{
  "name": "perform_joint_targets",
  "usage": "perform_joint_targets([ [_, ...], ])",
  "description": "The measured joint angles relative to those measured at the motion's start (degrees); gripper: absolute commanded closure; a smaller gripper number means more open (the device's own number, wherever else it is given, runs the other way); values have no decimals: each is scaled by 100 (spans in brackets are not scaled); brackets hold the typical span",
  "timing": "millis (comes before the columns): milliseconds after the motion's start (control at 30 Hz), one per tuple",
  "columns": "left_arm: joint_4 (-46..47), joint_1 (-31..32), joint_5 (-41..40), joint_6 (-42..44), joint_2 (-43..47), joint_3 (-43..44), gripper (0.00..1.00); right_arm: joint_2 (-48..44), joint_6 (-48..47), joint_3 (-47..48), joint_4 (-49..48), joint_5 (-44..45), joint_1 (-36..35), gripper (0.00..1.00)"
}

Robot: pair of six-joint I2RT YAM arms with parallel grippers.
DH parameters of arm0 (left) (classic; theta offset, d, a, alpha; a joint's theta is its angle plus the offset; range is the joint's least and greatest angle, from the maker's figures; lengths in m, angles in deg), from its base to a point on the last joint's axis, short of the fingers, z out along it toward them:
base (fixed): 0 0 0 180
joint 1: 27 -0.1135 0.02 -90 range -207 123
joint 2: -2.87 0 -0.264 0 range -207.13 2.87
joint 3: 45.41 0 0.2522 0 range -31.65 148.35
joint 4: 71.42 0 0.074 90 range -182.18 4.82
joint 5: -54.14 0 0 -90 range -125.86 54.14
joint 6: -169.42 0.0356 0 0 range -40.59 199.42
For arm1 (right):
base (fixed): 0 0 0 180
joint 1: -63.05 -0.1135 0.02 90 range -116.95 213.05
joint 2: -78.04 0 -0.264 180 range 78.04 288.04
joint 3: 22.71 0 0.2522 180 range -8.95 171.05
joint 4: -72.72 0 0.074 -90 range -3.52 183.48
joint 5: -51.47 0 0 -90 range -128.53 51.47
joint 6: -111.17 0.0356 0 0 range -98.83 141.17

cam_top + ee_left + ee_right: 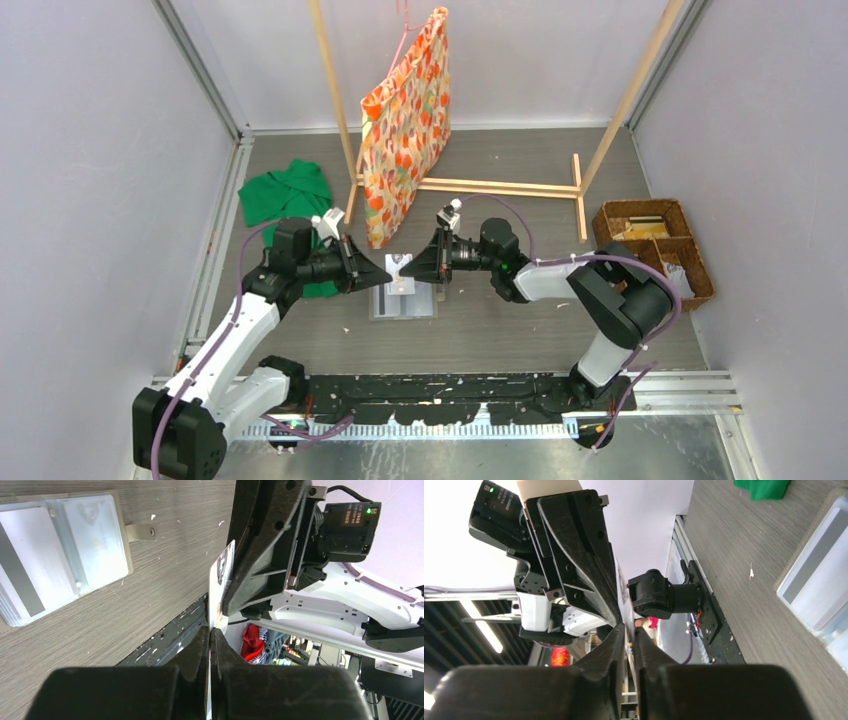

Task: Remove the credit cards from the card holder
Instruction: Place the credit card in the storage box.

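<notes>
The grey card holder (403, 303) lies open flat on the table, with pale cards in its pockets (60, 555) (819, 590). Just above it, my left gripper (385, 272) (210, 632) is shut on a white credit card (400, 270) (221, 585), which it holds flat. My right gripper (410, 270) (629, 630) faces it from the other side. Its jaws straddle the card's far end at a narrow gap and are not clamped on it. One right finger (260, 565) overlaps the card in the left wrist view.
A patterned fabric bag (405, 120) hangs from a wooden rack (500, 186) behind the grippers. A green cloth (285, 190) lies at the back left. A brown wicker basket (655, 245) stands at the right.
</notes>
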Motion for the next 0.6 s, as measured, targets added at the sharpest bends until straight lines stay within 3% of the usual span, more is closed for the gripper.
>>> perform_joint_targets([
  [33,7,0,4,-13,0,0,99,24,17,-11,-17,-4,0,98],
  [100,-4,0,-4,-22,0,0,96,42,81,-24,-44,-9,0,99],
  [200,-9,-9,-9,-26,-7,0,74,9,-15,-24,61,39,-2,99],
  [267,-70,-11,-35,20,-68,0,66,-175,-289,-17,542,173,2,99],
  [333,-232,-9,-85,109,-133,37,63,-540,-831,35,1523,457,39,100],
  [433,-516,-15,-216,249,-157,179,62,-1401,-1840,444,3891,1563,306,99],
  [600,-717,-20,-387,413,-179,514,62,-2889,-2625,1150,7086,4500,1082,100],
])
